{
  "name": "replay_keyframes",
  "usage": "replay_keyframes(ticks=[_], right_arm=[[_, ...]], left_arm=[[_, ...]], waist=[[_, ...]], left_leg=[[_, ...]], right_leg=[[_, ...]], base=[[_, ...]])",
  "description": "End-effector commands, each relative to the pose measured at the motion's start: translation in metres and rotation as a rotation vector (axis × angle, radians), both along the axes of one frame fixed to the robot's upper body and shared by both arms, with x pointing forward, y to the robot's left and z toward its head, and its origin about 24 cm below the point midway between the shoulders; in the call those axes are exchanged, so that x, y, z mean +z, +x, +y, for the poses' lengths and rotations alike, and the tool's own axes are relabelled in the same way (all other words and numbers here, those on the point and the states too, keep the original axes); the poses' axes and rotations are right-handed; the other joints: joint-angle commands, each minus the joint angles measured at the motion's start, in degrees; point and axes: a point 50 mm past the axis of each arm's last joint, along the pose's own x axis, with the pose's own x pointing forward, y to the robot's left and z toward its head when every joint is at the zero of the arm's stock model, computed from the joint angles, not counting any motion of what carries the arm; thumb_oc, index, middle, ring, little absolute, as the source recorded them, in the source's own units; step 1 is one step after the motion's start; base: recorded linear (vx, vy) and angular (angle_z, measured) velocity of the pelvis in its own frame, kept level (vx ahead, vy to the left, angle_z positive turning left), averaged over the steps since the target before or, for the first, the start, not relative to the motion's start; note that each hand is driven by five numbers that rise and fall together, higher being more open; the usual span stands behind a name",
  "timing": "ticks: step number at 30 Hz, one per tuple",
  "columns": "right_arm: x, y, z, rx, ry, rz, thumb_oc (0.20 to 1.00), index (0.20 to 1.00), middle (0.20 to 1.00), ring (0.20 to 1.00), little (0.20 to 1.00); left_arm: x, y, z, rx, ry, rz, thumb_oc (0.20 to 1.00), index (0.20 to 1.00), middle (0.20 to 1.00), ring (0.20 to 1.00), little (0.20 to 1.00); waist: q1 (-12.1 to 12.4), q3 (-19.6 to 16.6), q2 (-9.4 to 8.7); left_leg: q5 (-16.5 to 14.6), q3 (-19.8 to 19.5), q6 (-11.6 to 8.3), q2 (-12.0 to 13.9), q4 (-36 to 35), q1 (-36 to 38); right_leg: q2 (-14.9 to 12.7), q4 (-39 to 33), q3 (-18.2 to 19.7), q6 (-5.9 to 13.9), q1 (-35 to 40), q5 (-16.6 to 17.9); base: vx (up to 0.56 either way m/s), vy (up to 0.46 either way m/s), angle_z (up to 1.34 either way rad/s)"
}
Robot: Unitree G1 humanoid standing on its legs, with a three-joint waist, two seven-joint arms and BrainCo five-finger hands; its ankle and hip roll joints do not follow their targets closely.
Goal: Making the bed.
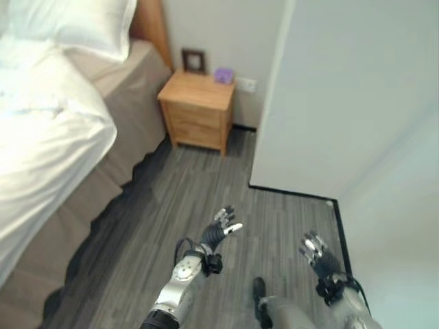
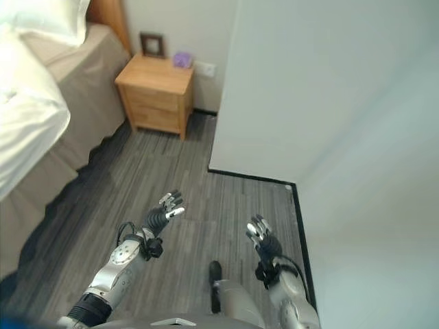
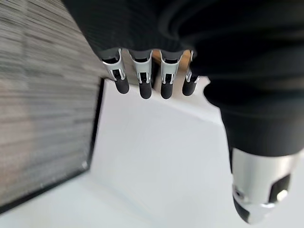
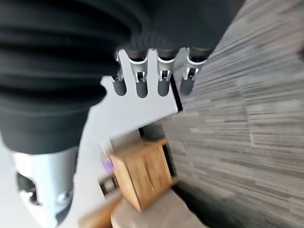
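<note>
The bed (image 1: 103, 130) stood at the robot's far left, its white duvet (image 1: 41, 137) rumpled over a tan skirt and a pillow (image 1: 75, 24) at the head. Both hands hung over the grey floor (image 1: 185, 199), well apart from the bed. The left hand (image 1: 221, 229) and the right hand (image 1: 315, 248) were open, fingers straight, holding nothing. A wooden nightstand (image 1: 199, 110) stood just beside the bed, against the wall (image 1: 343, 96).
</note>
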Motion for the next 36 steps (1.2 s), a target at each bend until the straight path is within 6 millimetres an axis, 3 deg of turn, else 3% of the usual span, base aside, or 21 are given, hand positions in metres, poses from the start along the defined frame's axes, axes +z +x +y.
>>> replay_keyframes(ticks=[1, 2, 4, 7, 8, 9, 10, 13, 14, 16, 17, 18, 19, 20, 21, 22, 25, 28, 30, 32, 36], right_arm=[[0.016, -0.001, 0.000, -0.028, 0.088, -0.098, 1.000, 1.000, 1.000, 1.000, 1.000], [0.016, -0.001, 0.000, -0.028, 0.088, -0.099, 1.000, 1.000, 1.000, 1.000, 1.000], [0.021, 0.008, -0.009, -0.034, -0.007, -0.107, 1.000, 1.000, 1.000, 1.000, 1.000], [0.033, 0.012, -0.011, 0.037, -0.050, -0.176, 1.000, 1.000, 1.000, 1.000, 1.000], [0.033, 0.012, -0.011, 0.037, -0.049, -0.176, 1.000, 1.000, 1.000, 1.000, 1.000], [0.042, 0.013, -0.015, 0.115, -0.134, -0.228, 1.000, 1.000, 1.000, 1.000, 1.000], [0.043, 0.012, -0.016, 0.134, -0.132, -0.220, 1.000, 1.000, 1.000, 1.000, 1.000], [0.048, 0.011, -0.004, 0.242, -0.060, -0.262, 1.000, 1.000, 1.000, 1.000, 1.000], [0.048, 0.008, 0.001, 0.260, -0.018, -0.267, 1.000, 1.000, 1.000, 1.000, 1.000], [0.049, 0.005, 0.006, 0.260, 0.044, -0.283, 1.000, 1.000, 1.000, 1.000, 1.000], [0.044, -0.001, 0.011, 0.267, 0.080, -0.275, 1.000, 1.000, 1.000, 1.000, 1.000], [0.041, -0.003, 0.012, 0.267, 0.090, -0.261, 1.000, 1.000, 1.000, 1.000, 1.000], [0.041, -0.003, 0.012, 0.267, 0.090, -0.261, 1.000, 1.000, 1.000, 1.000, 1.000], [0.039, -0.006, 0.003, 0.249, 0.047, -0.245, 1.000, 1.000, 1.000, 1.000, 1.000], [0.039, -0.006, 0.003, 0.249, 0.047, -0.245, 1.000, 1.000, 1.000, 1.000, 1.000], [0.038, -0.010, -0.002, 0.220, 0.060, -0.248, 1.000, 1.000, 1.000, 1.000, 1.000], [0.035, -0.009, -0.004, 0.232, 0.052, -0.229, 1.000, 1.000, 1.000, 1.000, 1.000], [0.045, -0.002, -0.009, 0.255, -0.014, -0.268, 1.000, 1.000, 1.000, 1.000, 1.000], [0.046, -0.004, -0.023, 0.213, -0.061, -0.258, 1.000, 1.000, 1.000, 1.000, 1.000], [0.044, -0.005, -0.025, 0.182, -0.078, -0.238, 1.000, 1.000, 1.000, 1.000, 1.000], [0.033, -0.014, -0.021, 0.156, -0.028, -0.192, 1.000, 1.000, 1.000, 1.000, 1.000]], left_arm=[[0.039, 0.027, -0.017, -0.073, -0.043, -0.196, 1.000, 1.000, 1.000, 1.000, 1.000], [0.039, 0.027, -0.017, -0.073, -0.043, -0.196, 1.000, 1.000, 1.000, 1.000, 1.000], [0.047, 0.032, -0.015, -0.074, -0.044, -0.225, 1.000, 1.000, 1.000, 1.000, 1.000], [0.041, 0.025, -0.014, -0.073, -0.109, -0.196, 1.000, 1.000, 1.000, 1.000, 1.000], [0.041, 0.025, -0.014, -0.073, -0.109, -0.196, 1.000, 1.000, 1.000, 1.000, 1.000], [0.039, 0.021, -0.009, -0.066, -0.124, -0.199, 1.000, 1.000, 1.000, 1.000, 1.000], [0.038, 0.017, -0.010, -0.086, -0.158, -0.179, 1.000, 1.000, 1.000, 1.000, 1.000], [0.043, 0.014, -0.007, -0.117, -0.207, -0.199, 1.000, 1.000, 1.000, 1.000, 1.000], [0.044, 0.009, 0.002, -0.096, -0.270, -0.195, 1.000, 1.000, 1.000, 1.000, 1.000], [0.050, 0.005, 0.013, -0.067, -0.286, -0.224, 1.000, 1.000, 1.000, 1.000, 1.000], [0.050, 0.000, 0.023, -0.015, -0.342, -0.216, 1.000, 1.000, 1.000, 1.000, 1.000], [0.051, 0.000, 0.026, 0.006, -0.381, -0.223, 1.000, 1.000, 1.000, 1.000, 1.000], [0.051, 0.000, 0.026, 0.006, -0.381, -0.223, 1.000, 1.000, 1.000, 1.000, 1.000], [0.052, 0.002, 0.035, 0.065, -0.404, -0.243, 1.000, 1.000, 1.000, 1.000, 1.000], [0.052, 0.002, 0.035, 0.065, -0.404, -0.243, 1.000, 1.000, 1.000, 1.000, 1.000], [0.055, 0.004, 0.041, 0.125, -0.417, -0.268, 1.000, 1.000, 1.000, 1.000, 1.000], [0.049, 0.001, 0.055, 0.252, -0.381, -0.281, 1.000, 1.000, 1.000, 1.000, 1.000], [0.048, 0.002, 0.062, 0.367, -0.399, -0.286, 1.000, 1.000, 1.000, 1.000, 1.000], [0.039, 0.004, 0.058, 0.407, -0.424, -0.231, 1.000, 1.000, 1.000, 1.000, 1.000], [0.037, 0.005, 0.059, 0.408, -0.384, -0.217, 1.000, 1.000, 1.000, 1.000, 1.000], [0.029, 0.000, 0.058, 0.427, -0.402, -0.181, 1.000, 1.000, 1.000, 1.000, 1.000]], waist=[[0.1, 0.5, -1.76], [0.0, 0.4, -1.87], [2.1, 1.9, -2.76], [3.8, 1.2, -1.79], [3.8, 1.1, -2.00], [4.9, 0.3, -0.79], [5.1, 0.7, -0.95], [6.2, 0.4, 0.33], [5.6, 0.2, 1.00], [5.5, 0.3, 1.58], [5.0, 0.8, 2.23], [4.5, 0.6, 2.31], [4.4, 0.5, 2.35], [2.9, -0.2, 2.12], [2.9, -0.3, 2.13], [3.4, -0.5, 1.40], [4.6, -1.0, 0.10], [5.8, 0.1, -0.81], [4.7, 2.3, -1.44], [4.3, 2.7, -2.04], [3.1, 1.8, -1.57]], left_leg=[[6.6, 5.8, 1.46, -2.1, 27.2, -19.8], [6.7, 5.6, 1.48, -2.3, 27.3, -20.2], [3.6, 12.8, 1.74, -0.8, 24.8, -28.0], [2.7, 22.2, 1.76, 2.2, 7.0, -27.5], [3.0, 22.4, 1.84, 2.0, 6.4, -27.4], [2.3, 25.6, 2.64, 0.5, -5.8, -24.8], [3.3, 24.0, 1.98, 0.4, -3.0, -24.3], [1.0, 18.4, 3.35, -3.3, -14.2, -19.2], [-1.5, 16.9, 6.31, -5.5, -19.2, -15.2], [-1.4, 15.0, 7.30, -6.1, -19.9, -14.4], [-1.8, 10.4, 7.79, -6.3, -19.8, -13.7], [-1.5, 6.7, 7.62, -6.6, -18.9, -14.1], [-1.5, 6.6, 7.60, -6.6, -18.9, -14.3], [-0.6, -0.3, 6.61, -8.1, -18.3, -14.9], [-0.5, -0.3, 6.59, -8.1, -18.3, -15.0], [-0.1, -5.7, 5.47, -9.6, -18.4, -16.0], [0.5, -11.8, 3.94, -10.5, -18.6, -16.6], [1.4, -12.7, 2.46, -11.3, -14.3, -19.8], [1.1, 3.4, 3.29, -7.2, -9.9, -23.1], [-0.4, 8.9, 3.06, -5.4, -7.2, -23.2], [-1.8, 11.5, 2.59, -2.7, -10.7, -19.3]], right_leg=[[-5.3, -22.3, 0.2, 9.88, 14.1, 9.3], [-5.5, -22.3, 0.1, 9.90, 13.9, 9.4], [-4.7, -25.1, -0.9, 9.10, 19.1, 7.4], [-4.4, -26.3, -4.2, 9.51, 22.5, 4.7], [-4.7, -26.4, -4.2, 9.55, 22.4, 4.8], [-4.2, -25.1, -6.7, 10.51, 23.3, 2.9], [-5.0, -22.8, -7.6, 10.48, 22.7, 2.4], [-6.4, -15.3, -9.5, 12.24, 19.4, 2.7], [-9.7, -2.3, -10.1, 15.57, 14.9, 7.6], [-11.2, 2.1, -9.1, 16.36, 13.2, 9.8], [-9.2, 4.8, -3.7, 15.83, 10.9, 8.5], [-6.3, 2.3, 1.8, 14.90, 10.7, 6.6], [-6.2, 2.1, 1.7, 14.88, 10.7, 6.7], [-1.0, -10.4, 14.7, 13.89, 14.3, 1.3], [-1.0, -10.5, 14.7, 13.89, 14.3, 1.4], [0.6, -14.9, 21.8, 12.74, 15.7, 0.9], [0.0, -20.1, 17.3, 11.04, 19.7, 1.0], [-1.0, -22.0, 13.2, 10.79, 20.7, 1.7], [-2.7, -22.4, 5.6, 10.24, 21.3, 1.9], [-3.8, -23.4, 3.2, 10.13, 21.4, 2.3], [-4.2, -24.7, 0.4, 10.13, 22.2, 2.2]], base=[[0.20, -0.334, 0.88], [0.30, -0.359, 0.63], [0.43, -0.258, 0.08], [0.37, -0.066, -0.22], [0.38, -0.005, -0.22], [0.30, 0.006, -0.21], [0.34, 0.049, -0.05], [0.16, 0.108, 0.41], [0.18, 0.099, 0.69], [0.15, 0.029, 0.73], [0.10, -0.128, 1.17], [0.10, -0.128, 1.58], [0.20, -0.146, 2.14], [0.15, -0.079, 2.32], [0.22, -0.153, 3.13], [0.07, -0.075, 2.41], [0.12, -0.281, 2.31], [-0.02, -0.195, 1.72], [-0.14, -0.159, 1.56], [-0.11, -0.051, 1.73], [-0.02, 0.016, 0.48]])
